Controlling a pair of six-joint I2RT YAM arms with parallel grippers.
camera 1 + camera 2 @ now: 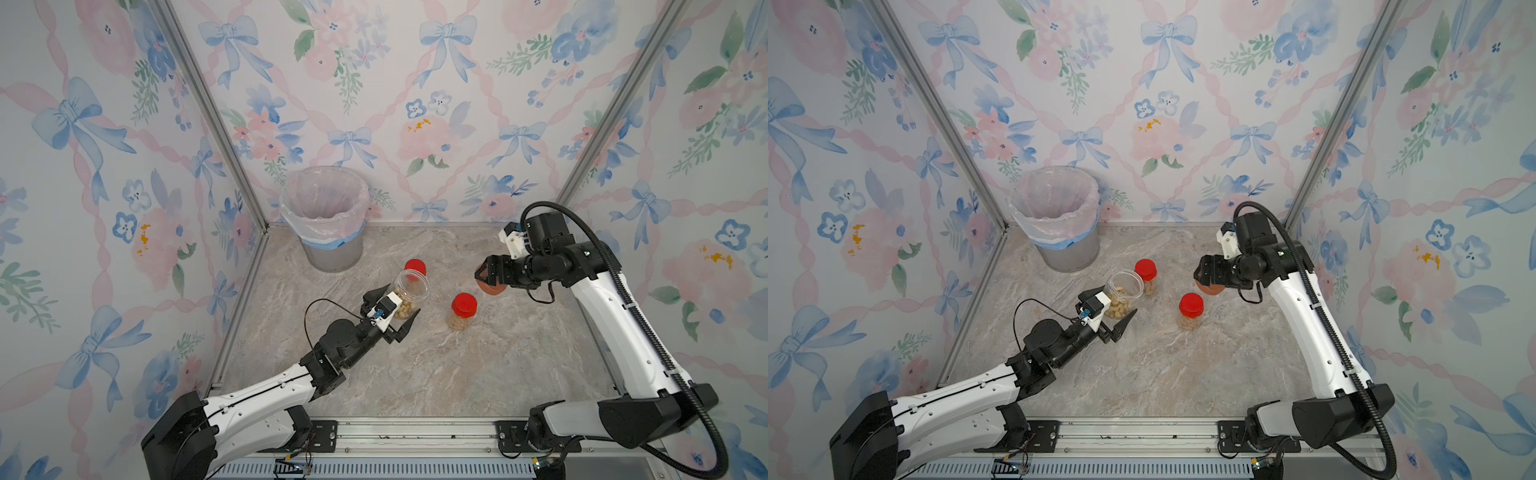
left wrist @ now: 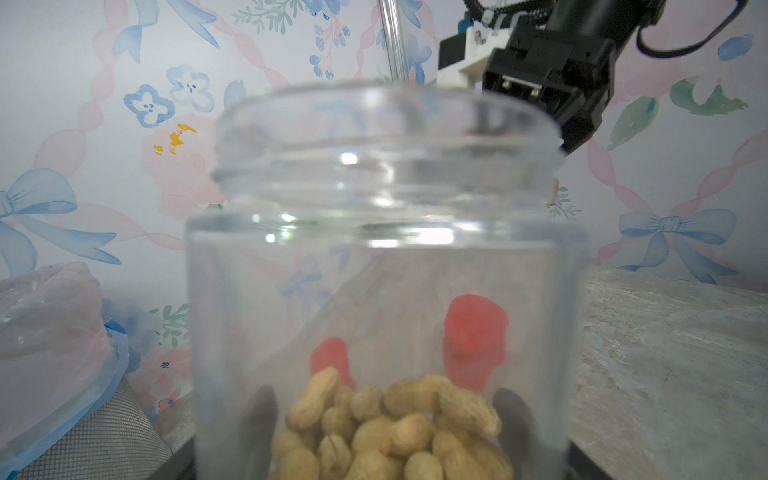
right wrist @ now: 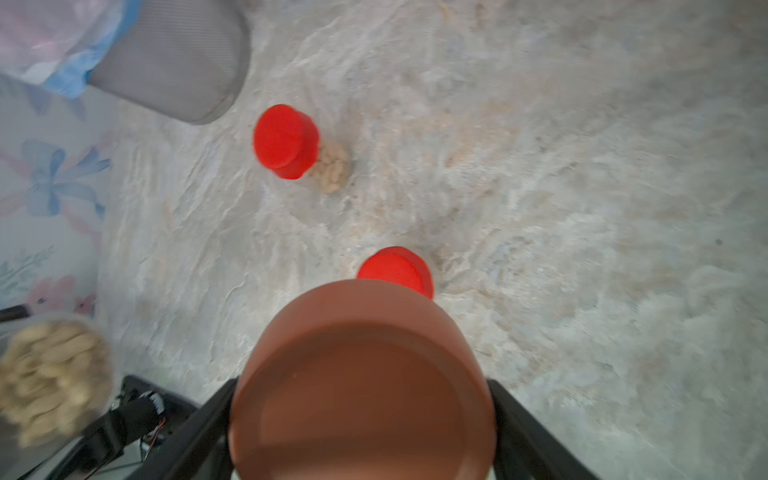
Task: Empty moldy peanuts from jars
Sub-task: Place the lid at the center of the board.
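- My left claw [image 1: 399, 306] grips the wide jar [image 1: 412, 286] low on its body, near the bin [image 1: 328, 255]. The jar is open-mouthed and about upright, so the moldy peanuts [image 2: 395, 428] sit heaped inside.
- My right claw [image 1: 486, 276] clamps the brown lid [image 3: 361, 395], farther from the bin and clear of any pouring, I judge.
- Two red-lidded jars [image 1: 462, 311] stand capped on the tabletop [image 1: 436, 374], one half hidden behind the wide jar. I cannot make out any mold.

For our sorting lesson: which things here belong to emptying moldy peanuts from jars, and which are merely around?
Job: open wide jar with peanuts, in left claw; brown lid, in right claw; two red-lidded jars; lined bin.
Merely around: floral wallpaper; marble tabletop; metal frame rail.
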